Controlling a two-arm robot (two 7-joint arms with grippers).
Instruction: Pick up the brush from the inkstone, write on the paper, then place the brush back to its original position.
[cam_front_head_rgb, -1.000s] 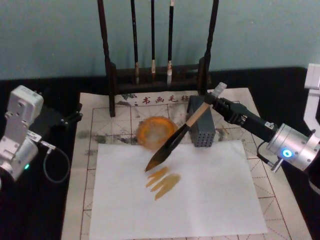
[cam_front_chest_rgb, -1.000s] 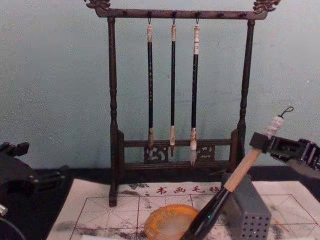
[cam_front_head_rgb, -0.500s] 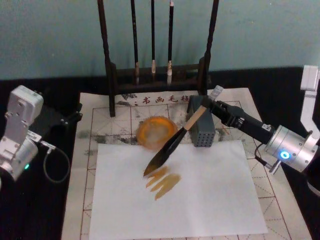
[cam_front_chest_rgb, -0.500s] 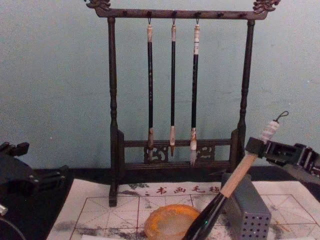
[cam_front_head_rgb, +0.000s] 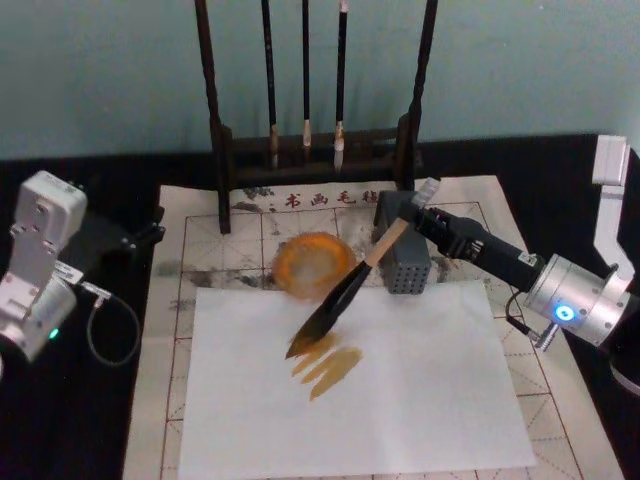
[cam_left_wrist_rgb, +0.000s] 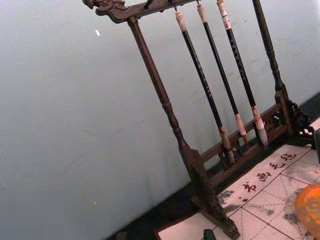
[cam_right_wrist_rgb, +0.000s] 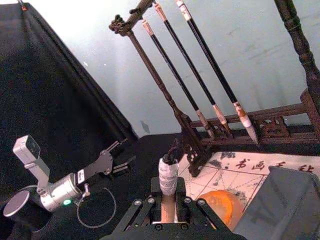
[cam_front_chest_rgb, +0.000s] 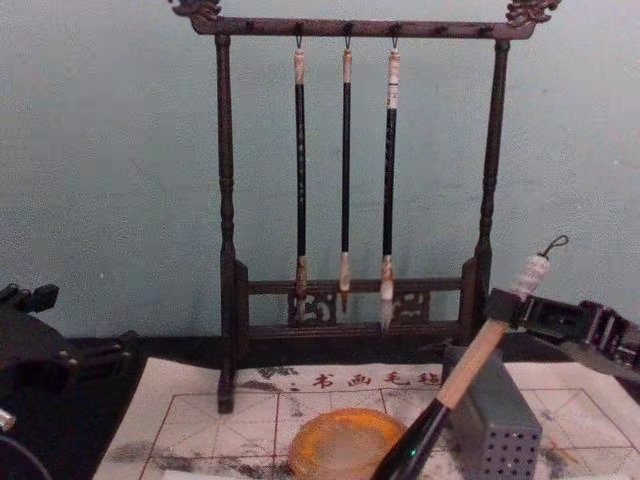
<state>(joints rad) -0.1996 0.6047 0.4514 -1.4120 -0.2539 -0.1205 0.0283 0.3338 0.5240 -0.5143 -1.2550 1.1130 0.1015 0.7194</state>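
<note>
My right gripper (cam_front_head_rgb: 412, 208) is shut on the upper handle of the brush (cam_front_head_rgb: 355, 280), just below its white-wrapped end (cam_right_wrist_rgb: 169, 172). The brush slants down to the left across the orange inkstone (cam_front_head_rgb: 305, 262). Its dark tip rests at the upper-left end of amber strokes (cam_front_head_rgb: 328, 365) on a plain white sheet (cam_front_head_rgb: 400, 400); I cannot tell if it touches. That sheet lies on the red-gridded paper (cam_front_head_rgb: 200, 235). The chest view has the brush (cam_front_chest_rgb: 470, 365) slanting past the inkstone (cam_front_chest_rgb: 345, 445). My left gripper (cam_front_head_rgb: 150, 232) is parked open at the paper's left edge.
A dark wooden rack (cam_front_head_rgb: 315, 150) with three thin hanging brushes stands behind the inkstone. A grey perforated block (cam_front_head_rgb: 405, 262) sits right beside the brush handle, under my right gripper. Black cloth surrounds the paper.
My right gripper has sunk a little and shifted left with the brush. The tip has dropped closer to the amber strokes. The left arm has not moved.
</note>
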